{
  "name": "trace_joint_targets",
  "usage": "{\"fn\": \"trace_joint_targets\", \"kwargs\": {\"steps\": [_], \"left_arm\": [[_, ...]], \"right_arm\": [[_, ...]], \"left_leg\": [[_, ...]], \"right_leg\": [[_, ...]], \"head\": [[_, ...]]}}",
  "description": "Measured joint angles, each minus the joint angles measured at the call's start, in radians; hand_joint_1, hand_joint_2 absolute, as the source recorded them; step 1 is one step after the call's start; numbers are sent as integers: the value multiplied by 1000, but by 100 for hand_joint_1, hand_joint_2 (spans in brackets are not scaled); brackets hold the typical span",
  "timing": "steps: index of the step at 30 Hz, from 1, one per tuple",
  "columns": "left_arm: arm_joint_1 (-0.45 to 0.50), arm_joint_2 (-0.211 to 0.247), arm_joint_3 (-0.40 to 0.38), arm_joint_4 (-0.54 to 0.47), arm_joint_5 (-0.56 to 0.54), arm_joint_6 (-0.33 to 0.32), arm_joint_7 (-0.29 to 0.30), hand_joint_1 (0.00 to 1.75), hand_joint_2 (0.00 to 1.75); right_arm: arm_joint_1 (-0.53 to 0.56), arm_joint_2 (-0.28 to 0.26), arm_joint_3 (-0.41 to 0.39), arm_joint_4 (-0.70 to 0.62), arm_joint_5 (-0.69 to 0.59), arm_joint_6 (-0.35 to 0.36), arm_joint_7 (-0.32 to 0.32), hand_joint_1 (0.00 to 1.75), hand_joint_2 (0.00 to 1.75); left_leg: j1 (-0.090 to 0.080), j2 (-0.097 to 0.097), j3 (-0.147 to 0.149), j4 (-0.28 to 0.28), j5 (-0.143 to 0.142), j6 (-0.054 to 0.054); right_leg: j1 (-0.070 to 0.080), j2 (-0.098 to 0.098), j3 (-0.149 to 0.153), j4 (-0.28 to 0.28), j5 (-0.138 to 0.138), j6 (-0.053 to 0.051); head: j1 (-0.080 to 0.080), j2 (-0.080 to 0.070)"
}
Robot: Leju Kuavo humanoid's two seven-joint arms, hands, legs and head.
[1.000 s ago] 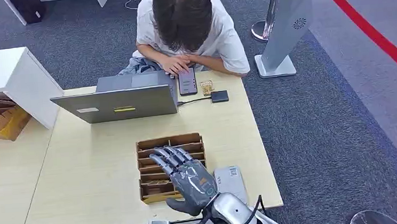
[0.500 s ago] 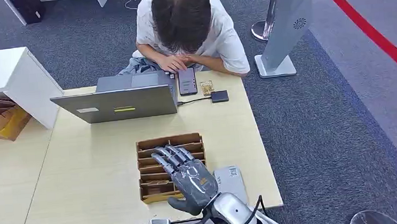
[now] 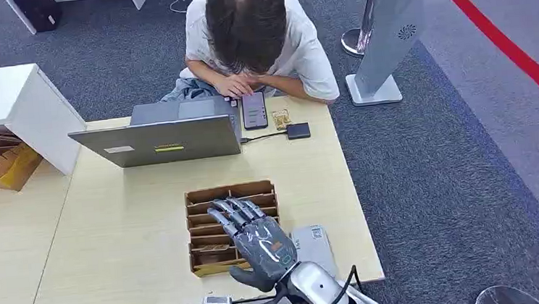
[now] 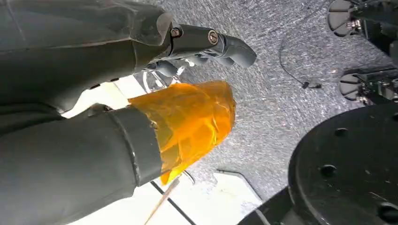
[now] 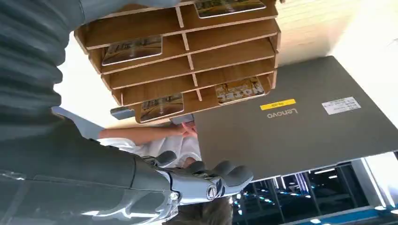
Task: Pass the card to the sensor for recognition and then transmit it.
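Shifted slightly to the right since a second ago: right hand, fingers spread, holding nothing, hovering over wooden slotted tray. Cards lying flat in several tray compartments, none held. Grey sensor box just beside the tray, partly under the wrist. Beyond, laptop, lid marked "Lenovo" with yellow sticker. Seated person behind. Left hand hanging over carpet, orange-taped thumb; fingers open, holding nothing.

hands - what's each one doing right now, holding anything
Left hand: open, holding nothing.
Right hand: open, holding nothing, above the wooden card rack.
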Motion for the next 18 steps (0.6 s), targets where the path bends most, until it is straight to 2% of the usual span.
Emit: {"fn": "trace_joint_targets", "kwargs": {"steps": [9, 18], "left_arm": [[-1, 5, 55, 0, -70, -2, 1, 0, 0], [-2, 5, 78, 0, -76, -2, 1, 0, 0]], "right_arm": [[-2, 0, 0, 21, 32, 0, 16, 7, 175], [-7, 0, 0, 35, 38, 0, 24, 7, 175]], "left_leg": [[0, 0, 0, 0, 0, 0], [0, 0, 0, 0, 0, 0]], "right_leg": [[0, 0, 0, 0, 0, 0], [0, 0, 0, 0, 0, 0]], "head": [[0, 0], [0, 0]]}}
